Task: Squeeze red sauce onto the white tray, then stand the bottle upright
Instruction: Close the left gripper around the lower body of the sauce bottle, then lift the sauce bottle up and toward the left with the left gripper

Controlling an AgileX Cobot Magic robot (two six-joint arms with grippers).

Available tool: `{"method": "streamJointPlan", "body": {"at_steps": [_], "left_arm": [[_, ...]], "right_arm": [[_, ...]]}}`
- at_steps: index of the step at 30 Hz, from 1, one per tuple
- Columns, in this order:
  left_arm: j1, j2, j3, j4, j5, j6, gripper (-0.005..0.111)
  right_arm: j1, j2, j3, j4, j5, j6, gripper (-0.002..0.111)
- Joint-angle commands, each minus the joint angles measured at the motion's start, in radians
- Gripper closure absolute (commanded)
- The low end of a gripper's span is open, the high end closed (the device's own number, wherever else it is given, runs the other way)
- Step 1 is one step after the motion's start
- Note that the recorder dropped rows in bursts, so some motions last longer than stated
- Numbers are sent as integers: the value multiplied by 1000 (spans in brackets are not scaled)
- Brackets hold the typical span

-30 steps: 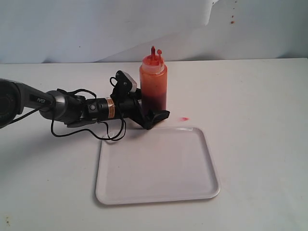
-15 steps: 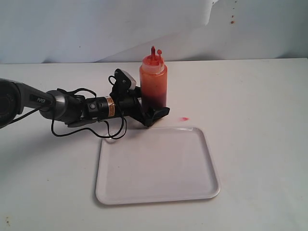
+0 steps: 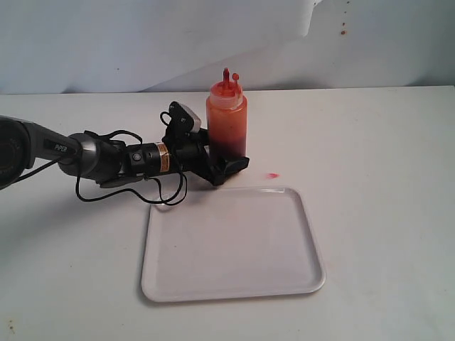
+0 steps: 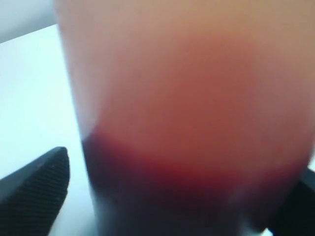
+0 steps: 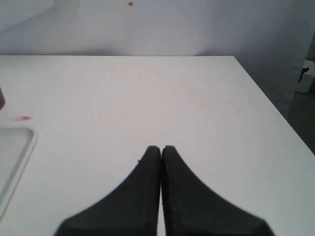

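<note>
The bottle [image 3: 227, 122] stands upright on the table just behind the white tray [image 3: 234, 245], which lies flat and bears no sauce. Dark red sauce fills the bottle's lower part, and its whitish cap carries a red-smeared nozzle. My left gripper [image 3: 226, 160] reaches in from the left, jaws on either side of the bottle's base. In the left wrist view the bottle [image 4: 197, 123] fills the frame, blurred, and a sliver of table shows between it and one of the fingers [image 4: 37, 191]. My right gripper [image 5: 161, 148] is shut on nothing over bare table, out of the exterior view.
A small red sauce spot [image 3: 271, 175] lies on the table just beyond the tray's far right corner. The left arm's cable loops [image 3: 167, 193] lie by the tray's far left corner. The right wrist view shows the tray's corner [image 5: 15, 147] and the table's edge [image 5: 268, 96].
The near finger of my left gripper has drawn in closer to the bottle's base. Bottle and tray have not moved.
</note>
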Motion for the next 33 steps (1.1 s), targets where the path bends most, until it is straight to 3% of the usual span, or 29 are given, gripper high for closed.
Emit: {"method": "streamJointPlan", "body": {"at_steps": [1, 7, 11, 22, 27, 33], "left_arm": [[-7, -3, -3, -13, -17, -1, 48], [-7, -3, -3, -13, -17, -1, 89], [-7, -3, -3, -13, -17, -1, 107], [5, -5, -3, -4, -64, -1, 106], [35, -37, -3, 114, -196, -5, 107], [64, -78, -1, 222, -207, -39, 107]], "right_arm": [[1, -7, 3, -8, -3, 3, 108], [1, -7, 3, -8, -3, 3, 108], [1, -7, 3, -8, -3, 3, 108], [1, -7, 3, -8, -3, 3, 108], [1, -7, 3, -8, -3, 3, 108], [1, -7, 3, -8, -3, 3, 108]]}}
